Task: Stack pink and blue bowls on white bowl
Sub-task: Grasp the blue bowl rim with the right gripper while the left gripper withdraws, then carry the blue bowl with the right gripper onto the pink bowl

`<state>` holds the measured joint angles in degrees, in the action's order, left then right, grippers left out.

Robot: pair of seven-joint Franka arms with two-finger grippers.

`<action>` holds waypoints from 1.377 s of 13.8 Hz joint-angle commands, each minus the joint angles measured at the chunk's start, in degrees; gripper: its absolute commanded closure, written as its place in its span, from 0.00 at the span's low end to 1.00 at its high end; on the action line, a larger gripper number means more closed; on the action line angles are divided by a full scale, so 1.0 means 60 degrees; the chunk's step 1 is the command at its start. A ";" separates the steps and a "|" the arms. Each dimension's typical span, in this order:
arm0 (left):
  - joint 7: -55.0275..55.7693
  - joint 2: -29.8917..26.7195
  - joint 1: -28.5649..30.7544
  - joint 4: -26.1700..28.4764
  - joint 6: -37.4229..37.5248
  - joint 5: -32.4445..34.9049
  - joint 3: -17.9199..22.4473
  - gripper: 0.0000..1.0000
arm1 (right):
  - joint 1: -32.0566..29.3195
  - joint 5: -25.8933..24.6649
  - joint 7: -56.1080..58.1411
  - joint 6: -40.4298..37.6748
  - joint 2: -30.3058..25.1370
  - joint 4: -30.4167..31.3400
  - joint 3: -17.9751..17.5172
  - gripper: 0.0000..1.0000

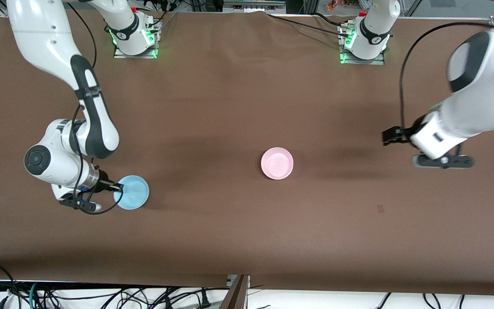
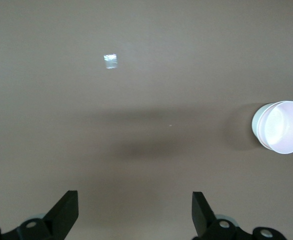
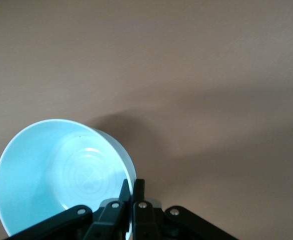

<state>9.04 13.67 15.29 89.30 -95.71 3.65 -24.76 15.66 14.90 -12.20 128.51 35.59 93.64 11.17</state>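
The right gripper [image 1: 118, 187] pinched the blue bowl's [image 1: 131, 192] rim near the table's right-arm end, needing a level lift toward the pink bowl [image 1: 277, 163] mid-table, while the left gripper [image 1: 389, 136] moved, jaws apart.

Bare table [image 1: 230, 107] around pink bowl [image 1: 277, 163]; approach unobstructed.

High front camera facing both robots, two close wrist cameras, shared table [image 1: 247, 107]
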 commanded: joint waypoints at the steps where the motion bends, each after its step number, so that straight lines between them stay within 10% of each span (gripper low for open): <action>1: -0.0306 -0.0579 0.0133 0.0131 0.0102 0.0138 -0.0062 0.00 | 0.0946 0.0124 -0.1711 -0.0981 -0.0920 0.0156 0.0028 1.00; 7: -0.0321 -0.1603 -0.0526 0.0188 0.0043 -0.0109 0.1665 0.00 | 0.3832 0.0123 -0.6296 -0.1541 -0.1011 -0.0722 0.0028 1.00; 10: -0.0218 -0.2921 -0.2408 0.1798 0.0058 -0.0169 0.3621 0.00 | 0.4829 0.0153 -0.7954 -0.1482 -0.0572 -0.1586 0.0028 1.00; 19: -0.0335 -0.2762 -0.2738 0.1434 0.0116 -0.0169 0.3688 0.00 | 0.5095 0.1193 -0.8308 -0.0109 0.0542 -0.2086 -0.0909 1.00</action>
<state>7.93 -2.95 -0.57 98.05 -94.74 3.31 -3.32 46.25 20.69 -60.79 125.66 37.77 83.10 6.15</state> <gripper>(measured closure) 0.000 0.969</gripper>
